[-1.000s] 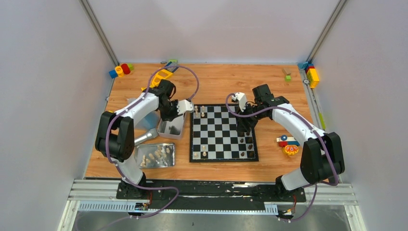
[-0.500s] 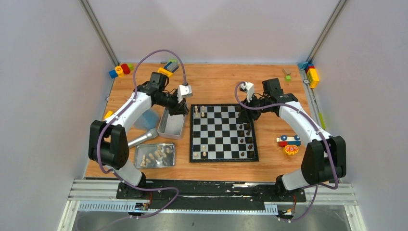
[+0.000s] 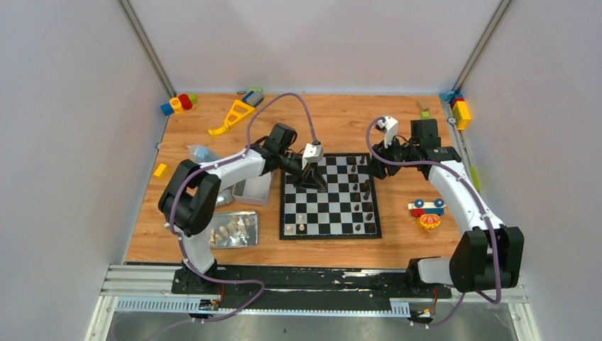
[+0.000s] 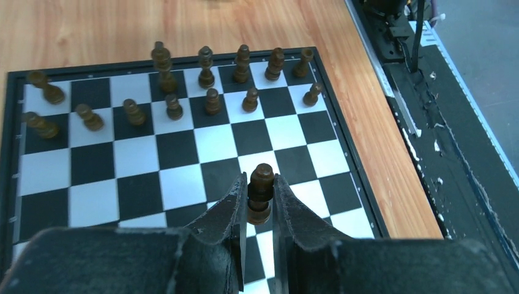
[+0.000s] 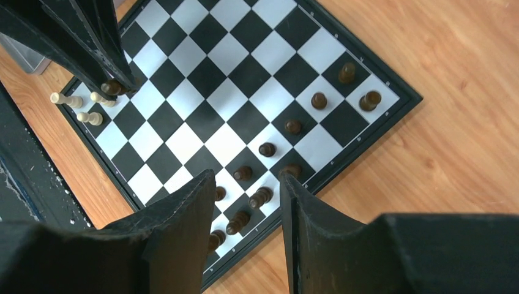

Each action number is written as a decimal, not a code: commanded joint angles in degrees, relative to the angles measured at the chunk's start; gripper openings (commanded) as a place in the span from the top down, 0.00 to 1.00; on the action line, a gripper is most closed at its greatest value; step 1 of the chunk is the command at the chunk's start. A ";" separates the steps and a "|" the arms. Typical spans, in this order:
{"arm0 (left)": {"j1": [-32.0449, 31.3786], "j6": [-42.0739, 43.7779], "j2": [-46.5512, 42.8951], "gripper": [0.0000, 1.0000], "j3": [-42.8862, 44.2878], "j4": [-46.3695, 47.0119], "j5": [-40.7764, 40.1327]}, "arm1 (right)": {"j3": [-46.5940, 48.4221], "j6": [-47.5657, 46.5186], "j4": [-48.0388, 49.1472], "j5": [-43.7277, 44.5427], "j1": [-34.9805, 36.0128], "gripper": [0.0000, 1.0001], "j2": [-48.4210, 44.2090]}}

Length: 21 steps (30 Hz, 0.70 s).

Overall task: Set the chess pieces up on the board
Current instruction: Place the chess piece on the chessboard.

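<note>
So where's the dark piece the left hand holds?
In the left wrist view the dark piece sits pinched in the left hand, over the board, apart from the dark rows.

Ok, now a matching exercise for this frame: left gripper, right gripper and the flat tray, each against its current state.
1. left gripper
2. right gripper
3. flat metal tray

A. holds pale chess pieces
B. shut on a dark chess piece
C. open, holding nothing

Pairs: 1-B, 2-C, 3-A
</note>
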 commanded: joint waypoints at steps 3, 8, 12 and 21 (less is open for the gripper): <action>-3.01 -16.43 4.90 0.87 -5.94 25.95 1.96 | -3.11 0.38 2.49 -1.89 -1.89 0.56 -2.23; -3.43 -25.35 8.42 0.85 -11.68 43.18 0.63 | -3.91 0.39 2.66 -2.47 -2.09 0.56 -2.40; -3.53 -27.26 10.47 0.84 -13.34 48.74 0.03 | -4.12 0.47 2.67 -2.79 -2.09 0.56 -2.29; -3.51 -24.69 10.65 0.72 -14.94 49.47 -1.83 | -3.81 0.17 2.67 -3.53 -2.10 0.56 -1.61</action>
